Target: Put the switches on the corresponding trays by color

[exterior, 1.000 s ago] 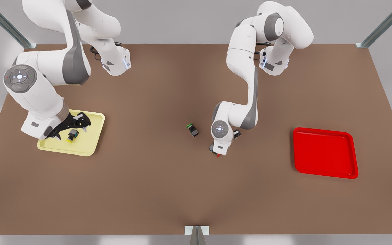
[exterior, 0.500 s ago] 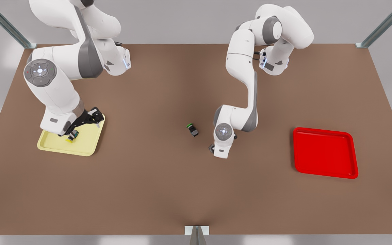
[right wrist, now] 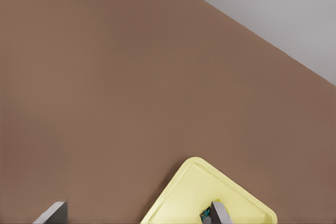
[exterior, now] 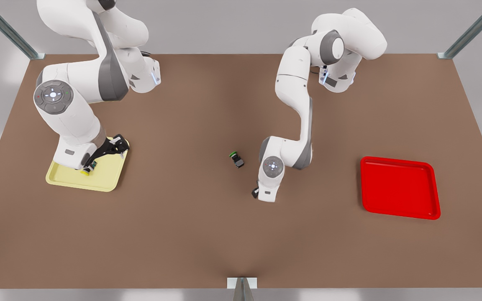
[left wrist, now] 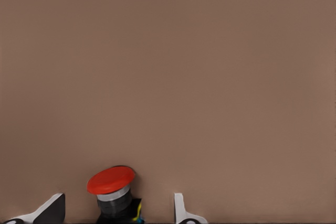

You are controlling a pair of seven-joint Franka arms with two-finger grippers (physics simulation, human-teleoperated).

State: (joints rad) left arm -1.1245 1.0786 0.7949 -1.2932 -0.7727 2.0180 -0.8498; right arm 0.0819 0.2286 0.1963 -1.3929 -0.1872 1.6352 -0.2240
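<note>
The yellow switch (exterior: 86,170) lies on the pale yellow tray (exterior: 107,177) at the front view's left; a bit of the yellow switch (right wrist: 205,214) shows by one finger (right wrist: 219,212). My right gripper (exterior: 103,154) hangs open above it, holding nothing. In the middle of the table my left gripper (exterior: 257,192) points down, its open fingers (left wrist: 181,212) standing either side of the red switch (left wrist: 111,181) with a gap on both sides. The red tray (exterior: 400,187) sits bare at the front view's right.
A green-capped switch (exterior: 236,159) lies on the brown table (exterior: 191,234) just beside the left arm's wrist. Both arm bases stand at the table's far edge. A metal bracket (exterior: 242,285) marks the near edge.
The right gripper let the yellow switch lie on the yellow tray and drew back over it. The left wrist shifted toward the near edge, now covering the red switch in the front view.
</note>
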